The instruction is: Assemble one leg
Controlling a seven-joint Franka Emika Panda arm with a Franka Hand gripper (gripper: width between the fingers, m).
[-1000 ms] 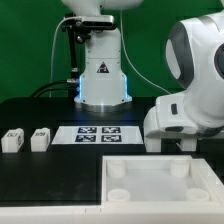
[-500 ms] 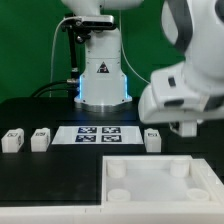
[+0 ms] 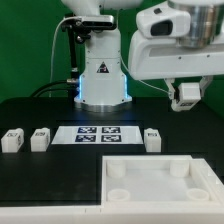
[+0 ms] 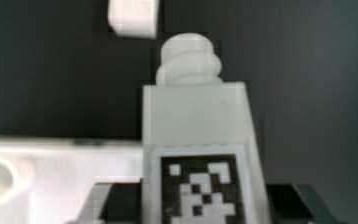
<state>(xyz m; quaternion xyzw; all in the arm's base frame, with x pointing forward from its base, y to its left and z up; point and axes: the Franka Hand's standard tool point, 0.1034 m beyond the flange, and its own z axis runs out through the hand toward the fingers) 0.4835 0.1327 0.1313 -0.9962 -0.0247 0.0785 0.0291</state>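
My gripper is raised at the exterior view's upper right, shut on a white leg held well above the table. In the wrist view the gripper has its dark fingers on both sides of that leg. The leg's tag faces the camera and its ribbed tip points away. The large white tabletop with round corner sockets lies at the front right, and its edge shows in the wrist view. Three more legs lie on the table: two on the left and one right of the marker board.
The marker board lies flat in the middle of the black table. The arm's white base stands behind it. Another loose leg shows far off in the wrist view.
The arm has risen from the table at the right with the leg in the gripper. Its move uncovered the leg lying right of the marker board.
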